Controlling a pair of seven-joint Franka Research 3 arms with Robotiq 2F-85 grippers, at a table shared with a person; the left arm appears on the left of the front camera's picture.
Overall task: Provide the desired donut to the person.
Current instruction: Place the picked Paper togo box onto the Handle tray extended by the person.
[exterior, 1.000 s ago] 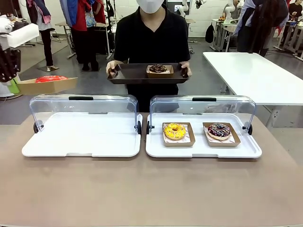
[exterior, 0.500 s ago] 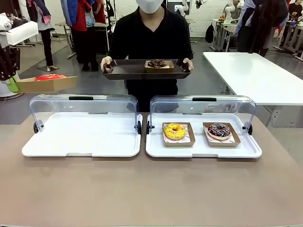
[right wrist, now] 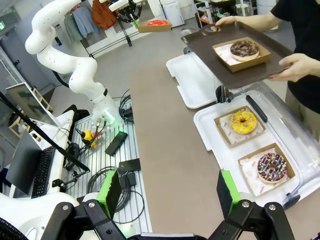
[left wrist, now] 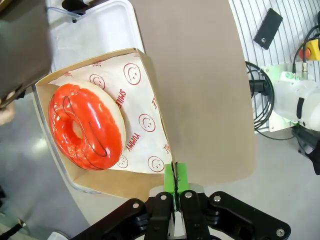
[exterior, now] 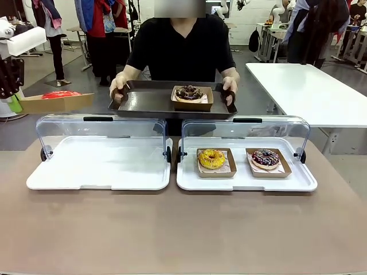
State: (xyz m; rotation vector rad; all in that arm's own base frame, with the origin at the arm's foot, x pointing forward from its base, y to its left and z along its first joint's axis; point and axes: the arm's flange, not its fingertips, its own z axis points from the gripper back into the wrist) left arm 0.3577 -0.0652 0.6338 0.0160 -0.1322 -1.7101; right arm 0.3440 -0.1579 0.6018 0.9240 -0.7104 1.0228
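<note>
Person [exterior: 178,48] in the black tee stands at the far side of the desk [exterior: 183,229], holding a dark tray [exterior: 146,102] out over it with both hands. A chocolate donut [exterior: 189,92] in a cardboard tray sits on its right half.

On the desk there are two white display cases with clear lids flipped open. The left case [exterior: 100,166] has nothing in it, and the right case [exterior: 246,177] holds a yellow donut [exterior: 211,158] and, just beside it, a dark sprinkled donut [exterior: 265,157], each in its own little cardboard tray.

The left tool [left wrist: 174,182] is pinched shut on the edge of a cardboard tray [left wrist: 145,65] lined with smiley-print paper, and the red glazed donut [left wrist: 86,127] lies in it. From the front you can see that red donut up in the air off the desk's left side, well apart from the person's tray. The tool itself sits at the very edge of that shot, so it's hard to make out there.

The right tool [right wrist: 170,192] hangs high over the robot's side of the desk with its green pads spread wide and nothing between them.
</note>
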